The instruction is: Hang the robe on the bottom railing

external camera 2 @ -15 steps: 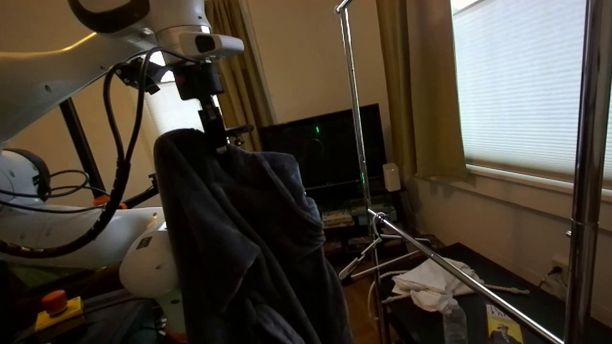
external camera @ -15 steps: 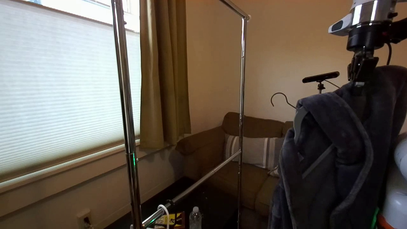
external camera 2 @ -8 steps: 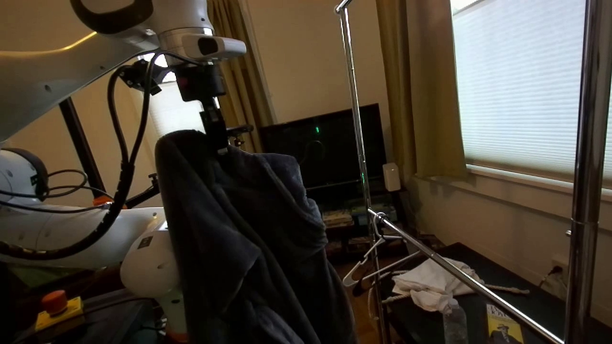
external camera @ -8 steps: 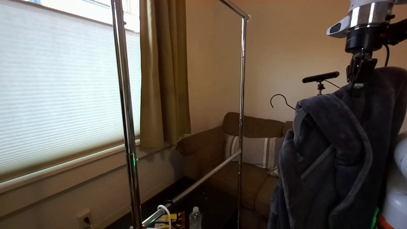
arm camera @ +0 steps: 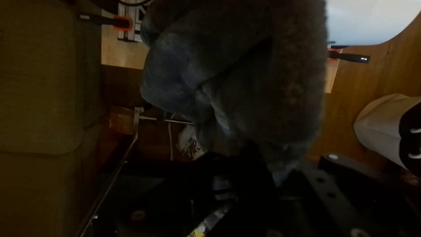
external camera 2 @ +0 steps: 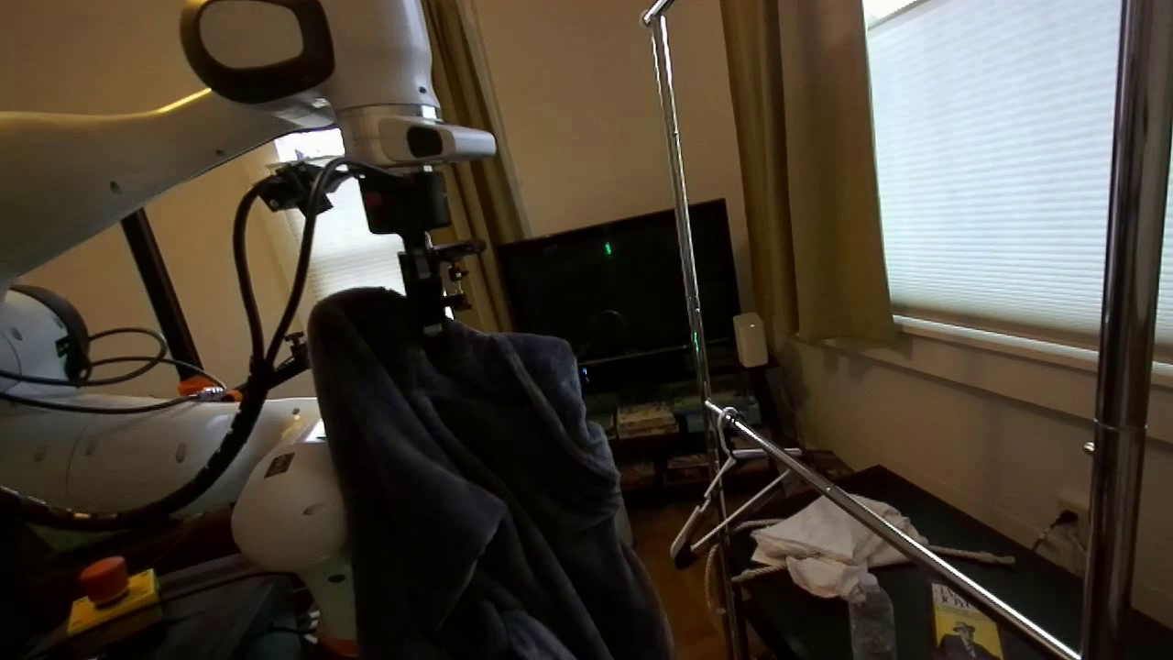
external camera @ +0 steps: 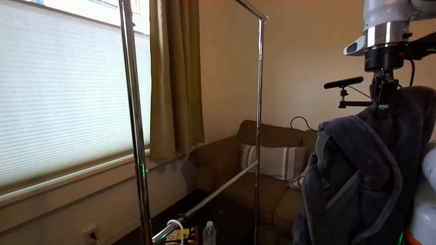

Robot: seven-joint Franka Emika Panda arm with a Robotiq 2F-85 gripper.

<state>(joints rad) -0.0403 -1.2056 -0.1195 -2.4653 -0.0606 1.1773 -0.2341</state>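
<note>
The dark grey plush robe (external camera: 371, 163) hangs from my gripper (external camera: 382, 108) in both exterior views, where the robe (external camera 2: 476, 458) and gripper (external camera 2: 429, 316) also show. My gripper is shut on the robe's upper part near the shoulders. The hanger's dark hook (external camera: 299, 118) sticks out free beside the robe, apart from the rack. The chrome bottom railing (external camera: 211, 195) runs between the rack's poles, and it also shows in an exterior view (external camera 2: 871, 518). The robe stands to the side of the rack. In the dark wrist view the robe (arm camera: 230, 72) fills the middle above the fingers (arm camera: 273, 161).
A white hanger (external camera 2: 724, 504) hangs on the railing near one upright pole (external camera 2: 683, 202). The other pole (external camera: 134, 102) is nearer the window. A low dark table under the rack holds a bottle (external camera 2: 871, 619), a white cloth (external camera 2: 829, 541) and a yellow book (external camera 2: 962, 623). A sofa (external camera: 221, 160) stands behind.
The gripper, robe and hanger hook have moved down in both exterior views. The grip looks unchanged. The white hanger on the railing has swung a little.
</note>
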